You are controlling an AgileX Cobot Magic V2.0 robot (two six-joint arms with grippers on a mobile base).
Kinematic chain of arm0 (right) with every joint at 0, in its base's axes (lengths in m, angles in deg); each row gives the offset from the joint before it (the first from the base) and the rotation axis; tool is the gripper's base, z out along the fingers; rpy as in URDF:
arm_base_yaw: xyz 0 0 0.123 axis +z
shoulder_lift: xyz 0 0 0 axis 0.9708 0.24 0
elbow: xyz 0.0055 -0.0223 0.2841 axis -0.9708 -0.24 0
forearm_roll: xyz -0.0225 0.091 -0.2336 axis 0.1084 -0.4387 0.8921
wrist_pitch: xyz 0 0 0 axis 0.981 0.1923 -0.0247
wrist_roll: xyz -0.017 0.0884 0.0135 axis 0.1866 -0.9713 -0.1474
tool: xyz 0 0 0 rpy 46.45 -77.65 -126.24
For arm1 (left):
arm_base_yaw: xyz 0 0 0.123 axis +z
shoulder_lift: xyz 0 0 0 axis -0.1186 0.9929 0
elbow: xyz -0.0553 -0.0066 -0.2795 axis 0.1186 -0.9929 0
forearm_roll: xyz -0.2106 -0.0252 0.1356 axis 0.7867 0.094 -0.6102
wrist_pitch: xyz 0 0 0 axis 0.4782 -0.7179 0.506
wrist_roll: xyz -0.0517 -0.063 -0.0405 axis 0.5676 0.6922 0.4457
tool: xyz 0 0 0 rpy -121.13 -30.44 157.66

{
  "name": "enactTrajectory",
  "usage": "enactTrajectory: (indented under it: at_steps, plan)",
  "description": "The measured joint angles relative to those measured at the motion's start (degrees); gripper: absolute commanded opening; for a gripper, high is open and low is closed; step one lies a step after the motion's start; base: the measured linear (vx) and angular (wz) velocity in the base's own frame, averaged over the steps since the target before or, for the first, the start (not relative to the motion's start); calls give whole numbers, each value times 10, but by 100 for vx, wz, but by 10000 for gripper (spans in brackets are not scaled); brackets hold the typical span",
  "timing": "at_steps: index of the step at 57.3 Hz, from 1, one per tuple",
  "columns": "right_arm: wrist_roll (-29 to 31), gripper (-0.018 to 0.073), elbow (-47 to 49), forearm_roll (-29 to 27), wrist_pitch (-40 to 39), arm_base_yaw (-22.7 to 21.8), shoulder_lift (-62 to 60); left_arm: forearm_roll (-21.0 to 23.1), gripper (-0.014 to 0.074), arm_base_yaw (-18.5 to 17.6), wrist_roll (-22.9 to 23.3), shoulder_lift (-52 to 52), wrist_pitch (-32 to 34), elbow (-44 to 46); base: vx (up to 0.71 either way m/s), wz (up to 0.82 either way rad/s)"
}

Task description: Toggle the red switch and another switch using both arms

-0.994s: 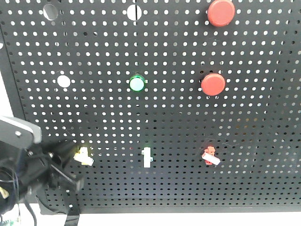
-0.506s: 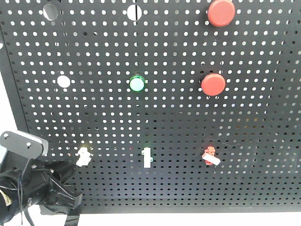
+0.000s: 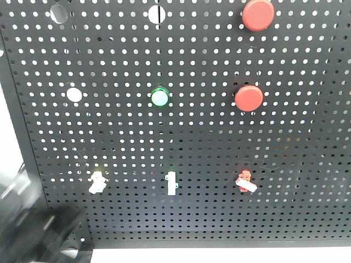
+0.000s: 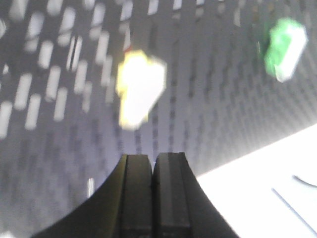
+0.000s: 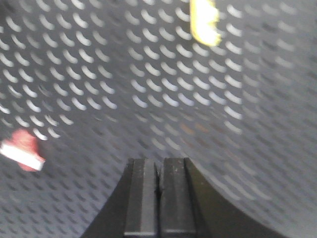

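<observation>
Black pegboard (image 3: 307,142), red switch (image 3: 245,181), yellow switch (image 3: 96,182), left and right jaws closed

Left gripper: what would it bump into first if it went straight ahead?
Probably the pale yellow toggle switch, just ahead of the shut fingers of the left gripper; if it slips past, the black perforated board. Blur makes depth unclear.

Three toggles (image 3: 97,182) (image 3: 172,183) (image 3: 245,180), three round buttons (image 3: 258,13) (image 3: 249,98) (image 3: 159,97)

Front view squarely facing black perforated metal panel (image 3: 219,142), left wrist view close on pale yellow-based toggle (image 4: 141,89), right wrist view close on red-based toggle (image 5: 22,151), both also in front view
</observation>
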Motion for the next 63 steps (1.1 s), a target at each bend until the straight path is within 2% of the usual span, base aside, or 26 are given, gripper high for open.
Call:
enactTrajectory:
  at_steps: [9,14,23,39,47,51,56,63]
  plan:
    - [-142,-6,0,150,-99,0,74,0,2,0,3,-48,6,-37,0,0]
    - [-196,-6,0,205,-153,0,121,0,2,0,3,-65,5,-45,0,0]
    - [-222,-6,28,263,-204,0,184,0,2,0,3,-76,6,-47,0,0]
    - [-270,-6,136,339,-225,3,263,0,2,0,3,-76,12,-48,0,0]
    - [-266,-6,168,350,-201,54,294,0,2,0,3,-76,16,-48,0,0]
    - [-238,-6,185,341,-166,91,309,0,2,0,3,-76,16,-48,0,0]
    - [-193,-6,201,304,-127,118,320,0,2,0,3,-76,16,-48,0,0]
    - [-160,-6,213,257,-108,124,325,0,2,0,3,-76,16,-48,0,0]
